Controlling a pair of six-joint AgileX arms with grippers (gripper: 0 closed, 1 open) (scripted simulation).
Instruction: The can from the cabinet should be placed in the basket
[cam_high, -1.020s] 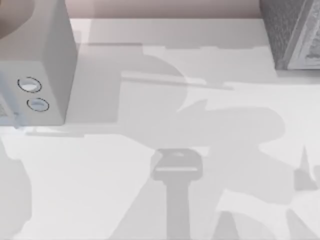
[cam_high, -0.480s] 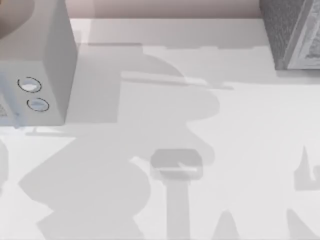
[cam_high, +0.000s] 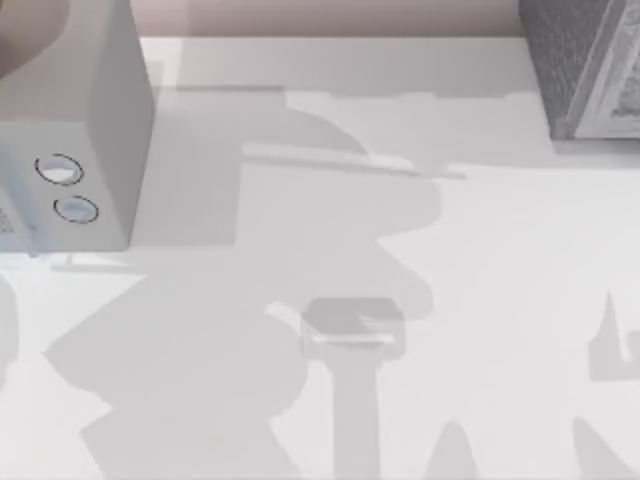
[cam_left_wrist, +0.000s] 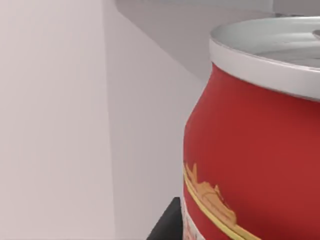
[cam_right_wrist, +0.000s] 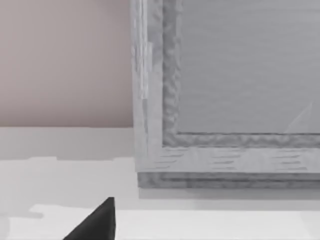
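A white tabletop is seen from above, spread with soft grey shadows that fall across its middle and near part. At the far edge a pale pinkish-beige wall is met. At the far left a plain pale box stands on the tabletop, and two round rings are set into its near face. A broad shadow is cast by the box to its right. Uneven light is given over the whole surface. In the right wrist view the same beige wall is seen rising behind the white tabletop, with a grey band of shadow laid along the join.
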